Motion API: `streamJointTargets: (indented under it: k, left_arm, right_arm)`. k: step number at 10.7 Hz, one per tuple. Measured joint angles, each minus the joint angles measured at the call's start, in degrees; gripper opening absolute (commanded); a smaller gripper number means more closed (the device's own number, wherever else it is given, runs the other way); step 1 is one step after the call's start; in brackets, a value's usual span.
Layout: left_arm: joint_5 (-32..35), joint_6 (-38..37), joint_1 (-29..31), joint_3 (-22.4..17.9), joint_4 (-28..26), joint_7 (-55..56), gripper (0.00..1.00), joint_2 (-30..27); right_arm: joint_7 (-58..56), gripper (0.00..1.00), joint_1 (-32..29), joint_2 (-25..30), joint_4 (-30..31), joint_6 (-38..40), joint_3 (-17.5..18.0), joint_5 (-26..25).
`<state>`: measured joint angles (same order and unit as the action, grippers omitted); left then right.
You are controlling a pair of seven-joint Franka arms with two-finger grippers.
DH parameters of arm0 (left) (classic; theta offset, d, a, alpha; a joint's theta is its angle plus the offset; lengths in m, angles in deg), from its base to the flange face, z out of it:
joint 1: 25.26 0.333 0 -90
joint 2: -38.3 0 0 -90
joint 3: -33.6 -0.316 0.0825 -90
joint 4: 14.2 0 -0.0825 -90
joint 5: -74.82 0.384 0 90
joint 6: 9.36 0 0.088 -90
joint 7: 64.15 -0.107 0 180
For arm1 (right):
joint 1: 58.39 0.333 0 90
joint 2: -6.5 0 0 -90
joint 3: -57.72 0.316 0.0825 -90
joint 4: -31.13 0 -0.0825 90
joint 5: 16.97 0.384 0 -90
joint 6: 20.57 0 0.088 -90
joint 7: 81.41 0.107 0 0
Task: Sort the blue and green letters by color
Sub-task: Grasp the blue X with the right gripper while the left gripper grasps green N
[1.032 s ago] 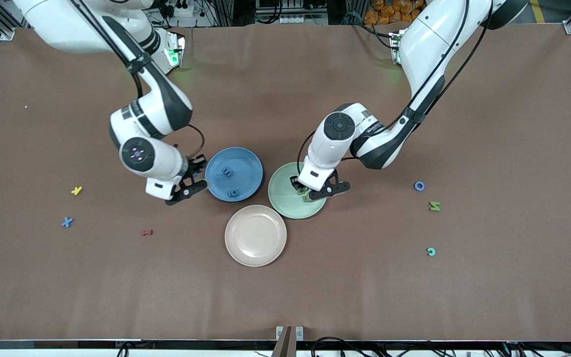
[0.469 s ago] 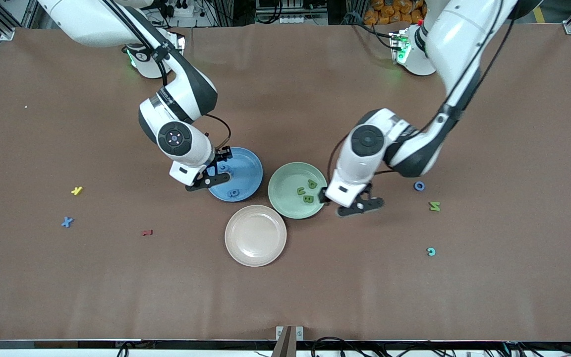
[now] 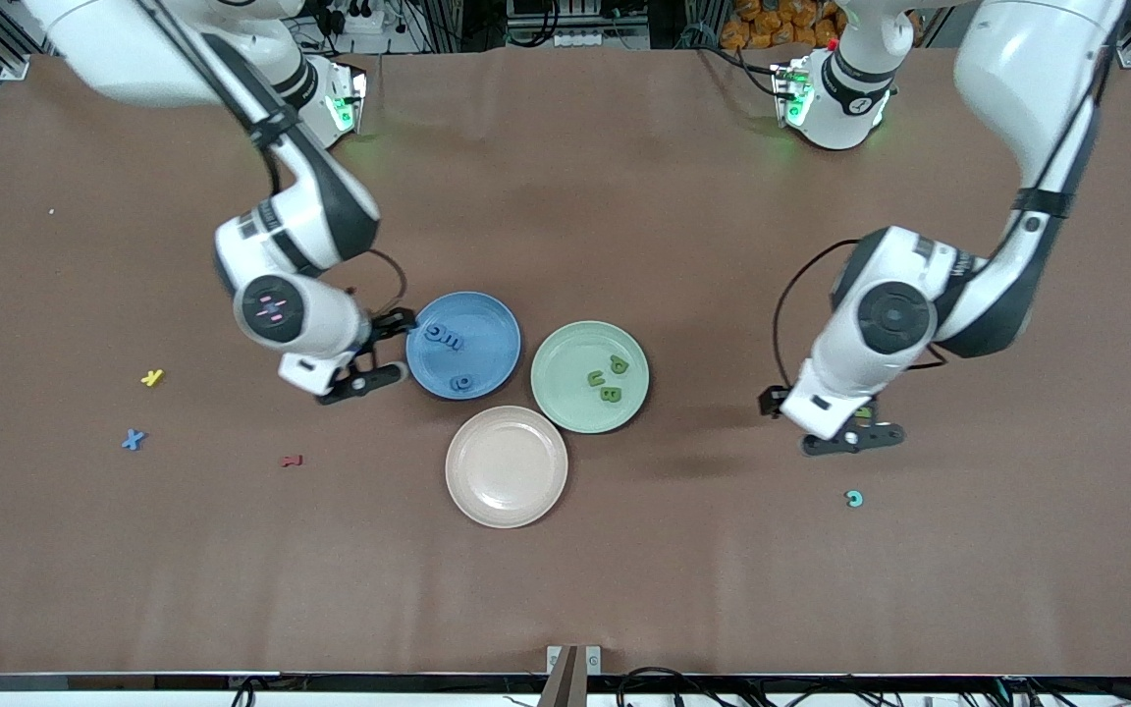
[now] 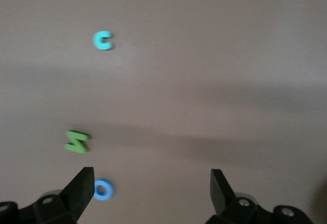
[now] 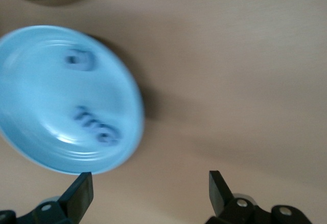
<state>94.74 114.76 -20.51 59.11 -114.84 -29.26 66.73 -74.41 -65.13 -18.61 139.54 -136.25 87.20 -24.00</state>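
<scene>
The blue plate (image 3: 489,332) holds blue letters (image 3: 446,337), also seen in the right wrist view (image 5: 97,125). The green plate (image 3: 565,361) holds three green letters (image 3: 609,380). My right gripper (image 3: 391,346) is open and empty beside the blue plate (image 5: 36,96), toward the right arm's end. My left gripper (image 3: 826,424) is open and empty over a green Z (image 4: 77,141) and a blue O (image 4: 103,189), the O hidden by the arm in the front view. A teal C (image 3: 853,498) lies nearer the camera, also in the left wrist view (image 4: 103,41). A blue X (image 3: 134,439) lies toward the right arm's end.
An empty pink plate (image 3: 507,466) sits nearer the camera than the two other plates. A yellow letter (image 3: 152,377) and a dark red letter (image 3: 292,460) lie on the brown table toward the right arm's end.
My left gripper left the green plate, where a green letter stays, and swung toward the left arm's end. My right gripper went over the blue plate and came back beside it; more blue letters lie there.
</scene>
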Motion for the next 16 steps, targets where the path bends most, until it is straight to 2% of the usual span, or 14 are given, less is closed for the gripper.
streamJointTargets:
  k: [3, 5, 7, 10, 13, 16]
  left_arm:
    - [0.00, 0.87, 17.87, 7.56, -3.99, -15.00, 1.00, 0.12]
    - [0.00, 3.29, 25.38, 9.73, -6.29, -22.08, 1.00, 0.59]
    - [0.00, 7.55, 25.70, 10.20, -8.96, -22.66, 0.98, 1.11]
    - [0.27, 14.40, 25.47, 10.32, -12.75, -22.66, 0.87, 2.88]
    - [7.09, 16.30, 25.85, 9.55, -12.86, -22.61, 0.79, 5.68]
    - [9.88, 16.68, 26.00, 9.37, -12.85, -22.48, 0.75, 6.90]
  right_arm:
    - [-14.03, 1.00, -10.04, -1.24, -0.02, -2.19, -2.41, -9.42]
    - [-21.36, 1.00, -14.30, -2.47, -0.05, -5.83, -2.77, -13.24]
    - [-27.00, 1.00, -17.49, -3.53, -1.27, -7.78, -2.94, -13.76]
    - [-40.72, 1.00, -22.44, -7.31, -6.29, -7.85, -3.04, -14.02]
    - [-56.08, 1.00, -25.66, -12.38, -10.57, -9.37, -3.30, -14.28]
    - [-70.23, 1.00, -25.87, -13.18, -10.73, -14.58, -6.98, -14.59]
